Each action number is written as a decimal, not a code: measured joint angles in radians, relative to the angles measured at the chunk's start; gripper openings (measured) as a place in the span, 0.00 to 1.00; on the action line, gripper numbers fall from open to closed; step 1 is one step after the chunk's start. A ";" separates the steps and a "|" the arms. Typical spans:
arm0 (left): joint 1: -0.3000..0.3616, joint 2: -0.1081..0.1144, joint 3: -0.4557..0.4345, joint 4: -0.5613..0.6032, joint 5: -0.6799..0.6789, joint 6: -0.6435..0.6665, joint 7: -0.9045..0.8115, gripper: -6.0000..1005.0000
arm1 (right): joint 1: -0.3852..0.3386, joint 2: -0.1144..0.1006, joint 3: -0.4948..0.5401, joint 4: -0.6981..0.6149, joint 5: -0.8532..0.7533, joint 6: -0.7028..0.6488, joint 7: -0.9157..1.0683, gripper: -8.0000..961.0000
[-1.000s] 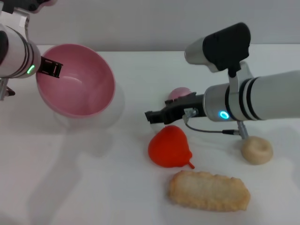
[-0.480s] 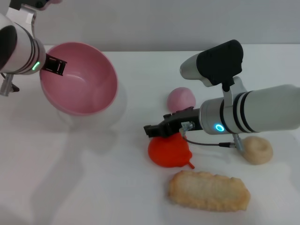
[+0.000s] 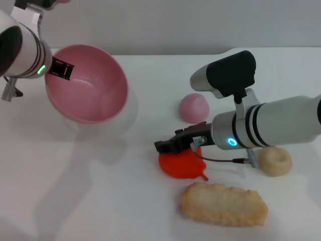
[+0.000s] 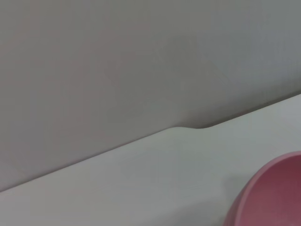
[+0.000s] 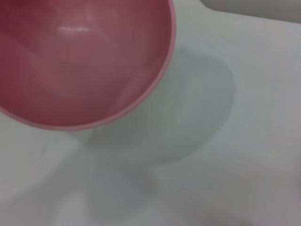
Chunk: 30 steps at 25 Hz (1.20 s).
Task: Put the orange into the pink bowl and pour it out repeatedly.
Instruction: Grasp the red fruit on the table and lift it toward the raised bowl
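The pink bowl [image 3: 93, 95] hangs above the table at the back left, tilted with its opening facing right and toward me, empty inside. My left gripper [image 3: 59, 70] is shut on its left rim. A slice of the bowl [image 4: 277, 197] shows in the left wrist view, and its empty inside [image 5: 80, 56] fills the upper left of the right wrist view. The red orange [image 3: 180, 164] lies on the table at centre right. My right gripper [image 3: 168, 145] sits low over its top, touching or nearly touching it.
A small pale-pink dome [image 3: 194, 107] sits behind the orange. A beige round bun [image 3: 274, 160] lies to the right under my right arm. A long golden breaded piece [image 3: 223, 205] lies in front of the orange. The white table meets a grey wall behind.
My right gripper has come down and toward me until it is right over the orange. The left arm has shifted the bowl slightly to the right.
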<state>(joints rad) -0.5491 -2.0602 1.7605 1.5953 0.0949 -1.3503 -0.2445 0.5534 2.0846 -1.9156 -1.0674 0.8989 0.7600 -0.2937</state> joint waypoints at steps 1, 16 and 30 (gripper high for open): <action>-0.002 -0.001 0.000 0.000 0.000 0.000 0.006 0.05 | 0.000 0.000 -0.001 0.004 0.001 -0.003 0.001 0.67; -0.010 -0.001 0.000 0.001 0.000 -0.004 0.024 0.05 | 0.032 -0.007 -0.015 -0.008 -0.018 0.010 0.022 0.53; -0.011 0.000 -0.001 -0.002 0.000 0.001 0.035 0.05 | 0.026 -0.008 -0.002 -0.035 -0.036 0.018 0.028 0.04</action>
<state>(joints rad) -0.5600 -2.0601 1.7594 1.5928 0.0951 -1.3492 -0.2099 0.5798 2.0769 -1.9180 -1.1024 0.8632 0.7776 -0.2656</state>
